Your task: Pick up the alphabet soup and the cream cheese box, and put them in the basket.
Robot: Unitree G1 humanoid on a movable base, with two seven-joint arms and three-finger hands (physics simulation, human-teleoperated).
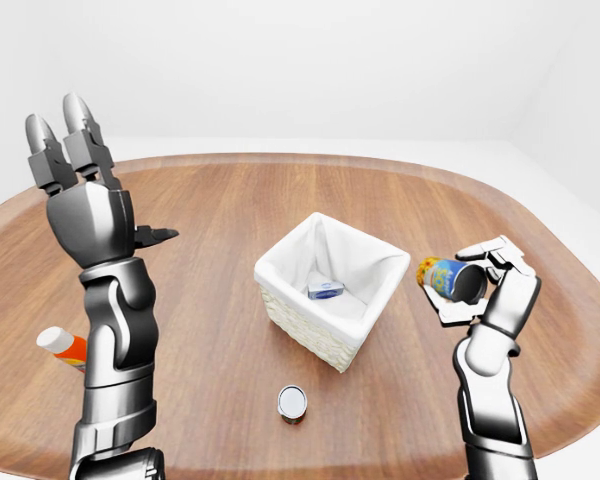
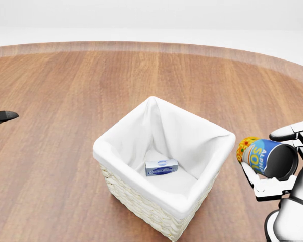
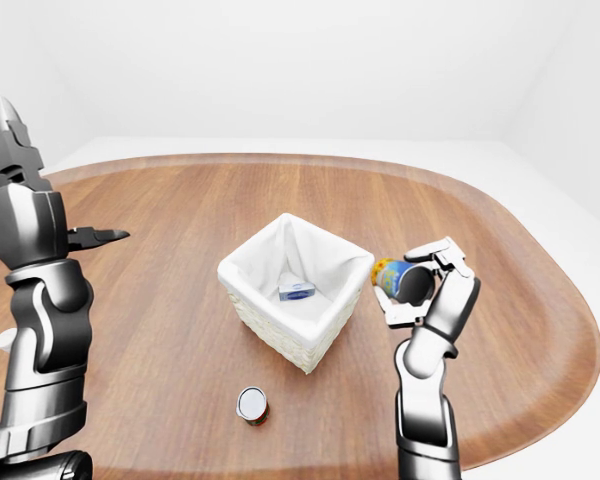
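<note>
The white-lined wicker basket (image 2: 192,201) stands in the middle of the wooden table. The cream cheese box (image 2: 161,167) lies inside it on the lining. My right hand (image 2: 288,161) is shut on the alphabet soup can (image 2: 260,155), held on its side just right of the basket's right rim and above the table. My left hand (image 1: 80,170) is open and empty, raised upright at the left of the left-eye view, well away from the basket.
A small can (image 1: 292,403) stands on the table below the basket in the left-eye view. An orange and white bottle (image 1: 62,347) lies at the left, partly behind my left arm. The table (image 1: 220,210) is oval with a raised rim.
</note>
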